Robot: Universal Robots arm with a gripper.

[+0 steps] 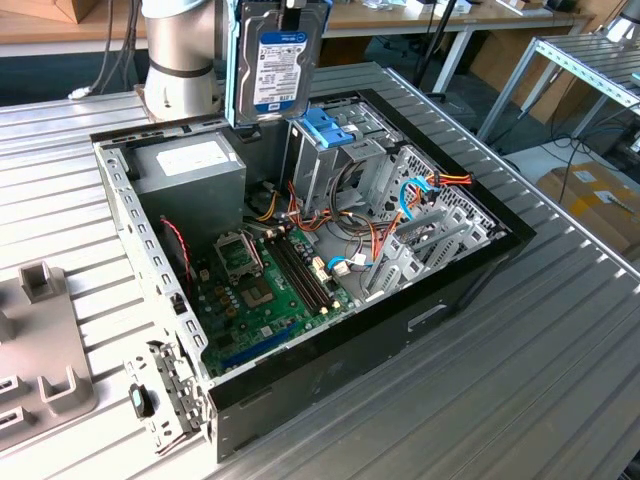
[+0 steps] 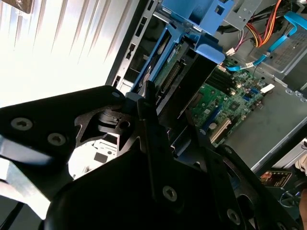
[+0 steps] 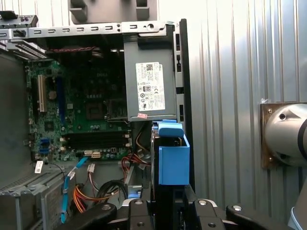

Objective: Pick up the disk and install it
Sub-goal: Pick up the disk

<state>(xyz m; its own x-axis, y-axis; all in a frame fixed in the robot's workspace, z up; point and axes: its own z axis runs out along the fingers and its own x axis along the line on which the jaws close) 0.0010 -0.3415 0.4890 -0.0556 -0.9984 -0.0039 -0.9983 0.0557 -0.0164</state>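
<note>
Your claw (image 3: 167, 207) is clenched on the disk (image 1: 277, 60). The disk hangs upright with its label facing out, clear of the open computer case (image 1: 470, 270) on the bench (image 1: 560, 380) and close above the metal cage (image 1: 335, 170) with its blue latch (image 1: 327, 128). By my reading, pickup is done and installing is not. Seating it likely calls for squaring the disk's light-blue rails to the cage opening.

A robotics lab: ribbed metal table (image 1: 540, 385), wooden workbench (image 1: 400, 18), cardboard box (image 1: 598, 200).
</note>
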